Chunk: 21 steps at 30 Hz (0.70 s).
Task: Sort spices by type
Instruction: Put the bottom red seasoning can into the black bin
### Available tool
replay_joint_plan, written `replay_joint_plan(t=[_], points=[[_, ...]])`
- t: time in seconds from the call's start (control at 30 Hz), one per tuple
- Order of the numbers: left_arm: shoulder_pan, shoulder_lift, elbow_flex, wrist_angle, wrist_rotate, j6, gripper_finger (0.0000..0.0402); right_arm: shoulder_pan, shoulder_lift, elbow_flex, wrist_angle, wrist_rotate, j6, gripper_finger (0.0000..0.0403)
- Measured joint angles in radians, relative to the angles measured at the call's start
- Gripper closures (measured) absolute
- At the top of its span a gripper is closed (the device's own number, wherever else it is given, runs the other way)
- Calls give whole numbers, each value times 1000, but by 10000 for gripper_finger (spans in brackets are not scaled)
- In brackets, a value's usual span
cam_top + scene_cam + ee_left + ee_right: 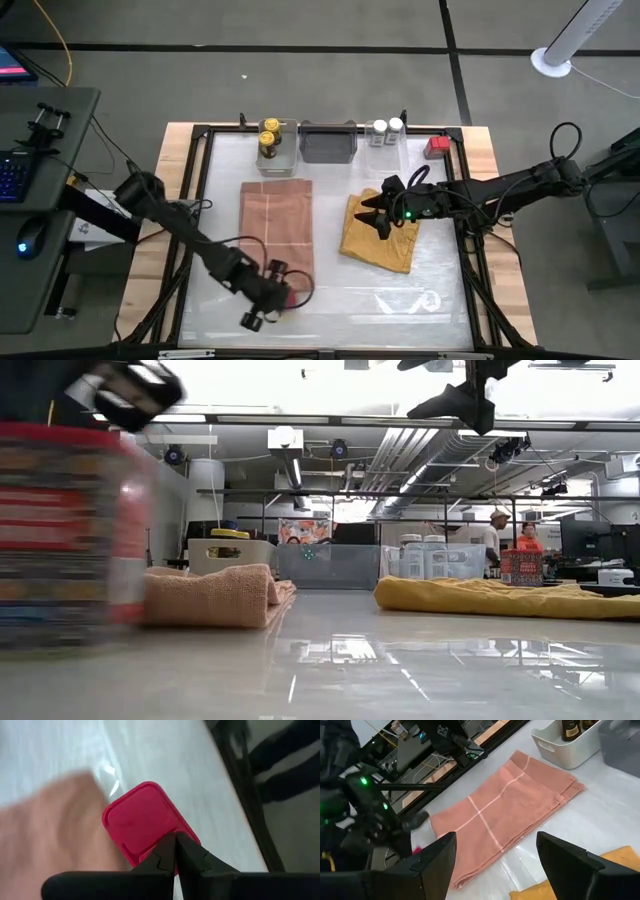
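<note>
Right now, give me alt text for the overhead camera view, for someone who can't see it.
Seen from above, the left gripper holds a red tin at the near end of a pink cloth, while the right gripper hovers open over a mustard cloth. Two yellow-lidded jars, two white-topped shakers and another red tin line the far edge.

Left arm reaches diagonally from the table's left edge toward the near side; left gripper (272, 292) low near the table's front edge, fingertips (175, 851) pressed together. Right arm extends in from the right edge, roughly level; right gripper (378, 212) hangs above mid-table, fingers (570, 865) spread wide apart.
</note>
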Motion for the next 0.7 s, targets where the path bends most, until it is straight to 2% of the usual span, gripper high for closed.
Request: replay_joint_plan(t=[0.23,0.43,0.7], points=[[117,104,28,238,55,67,402,0,0,0,0,-5,4,133],[201,153,96,257,39,137,402,0,0,0,0,-5,3,133],[319,152,104,205,-82,176,401,0,0,0,0,-5,2,133]])
